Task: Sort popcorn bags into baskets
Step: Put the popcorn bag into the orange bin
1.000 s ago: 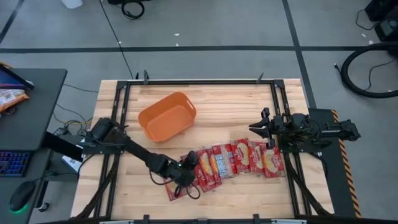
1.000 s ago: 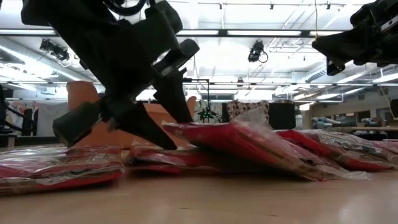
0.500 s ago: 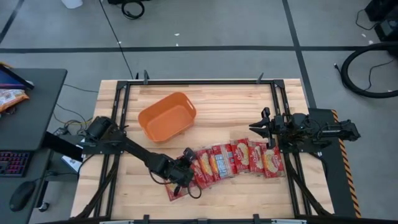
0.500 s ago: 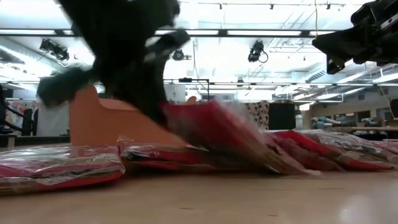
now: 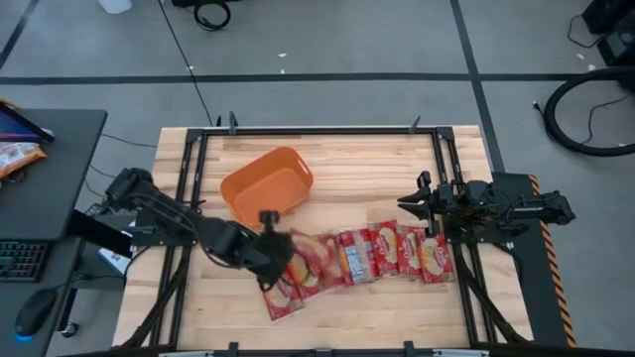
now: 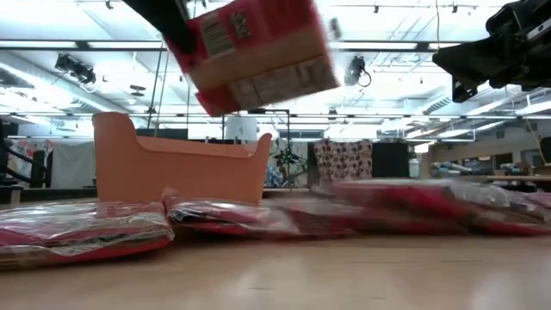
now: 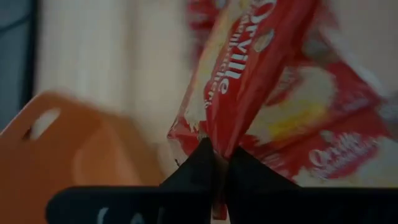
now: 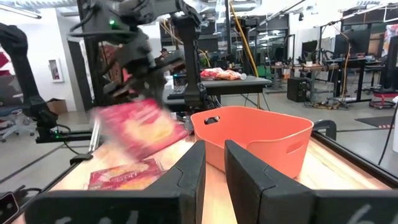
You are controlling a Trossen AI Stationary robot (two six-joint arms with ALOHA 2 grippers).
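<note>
My left gripper [image 5: 270, 246] is shut on one red popcorn bag [image 6: 254, 52], which is in the air between the orange basket [image 5: 266, 185] and the row of bags. Several more popcorn bags [image 5: 382, 253] lie flat in an overlapping row across the middle of the table. Another bag [image 5: 281, 302] lies nearer the front edge. The basket stands on the table at the far left of centre. My right gripper [image 5: 415, 203] hovers at the table's right side, above the row's right end. Its fingers [image 8: 198, 168] are slightly apart with nothing between them. My left gripper pinches the bag by one end edge [image 7: 214, 144] between its two fingertips. The bag reaches out beyond the fingers, tilted. It is lifted clear of the table and of the other bags.
Dark metal rails [image 5: 298, 130] frame the wooden table top. Bare wood [image 5: 377, 164] lies to the right of the basket and along the near edge. A desk with a keyboard [image 5: 25, 260] stands off the table's left side.
My left gripper has shut on a bag just right of the left-most one in the row. It has risen with the bag and gone toward the table's left and far edges, toward the basket. The bag, which lay slanted on the others, is now lifted clear. The rest of the row has settled flatter.
</note>
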